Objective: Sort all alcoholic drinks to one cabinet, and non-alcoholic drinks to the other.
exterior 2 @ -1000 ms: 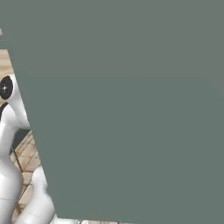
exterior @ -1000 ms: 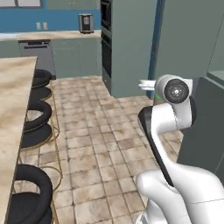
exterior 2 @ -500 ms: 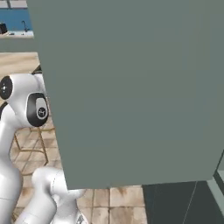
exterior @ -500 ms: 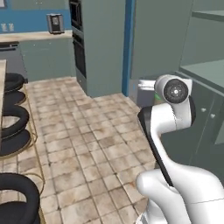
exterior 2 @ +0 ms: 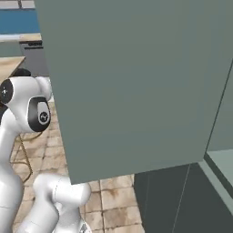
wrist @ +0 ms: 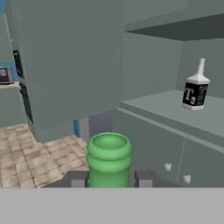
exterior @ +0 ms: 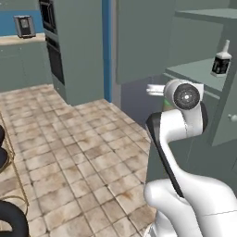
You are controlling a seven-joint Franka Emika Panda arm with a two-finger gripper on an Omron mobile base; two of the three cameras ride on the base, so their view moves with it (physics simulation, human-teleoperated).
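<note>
The pincer (wrist: 108, 178) is pinching the green glass bottle (wrist: 109, 158): in the hand view its two dark finger tips are sitting tight against either side of the bottle's neck, just below the open green mouth. The bottle's body is lying below the edge of that view and is not readable.

The black-labelled bottle (wrist: 194, 90) is standing upright on the light shelf (wrist: 175, 109) of an open cabinet, to the right and farther off than the pincer; the white "T" on its label is legible. In the left base view the same bottle (exterior: 221, 60) is showing at the upper right on that shelf (exterior: 194, 70), beyond the arm's white joint (exterior: 185, 96).

Compared with half a second ago, the whole left base view is shifting: the tall oven column (exterior: 52, 41) and the tiled floor (exterior: 69, 148) are sitting farther left, the stools are nearly gone from the frame, and the shelf with its bottle is now coming into sight. This is the camera travelling, not the objects.

In the right base view a large grey-green cabinet door (exterior 2: 136, 82) is blocking most of the scene. The coffee machine (exterior: 23, 26) on the far desk (exterior: 21, 40) is small and indistinct.
</note>
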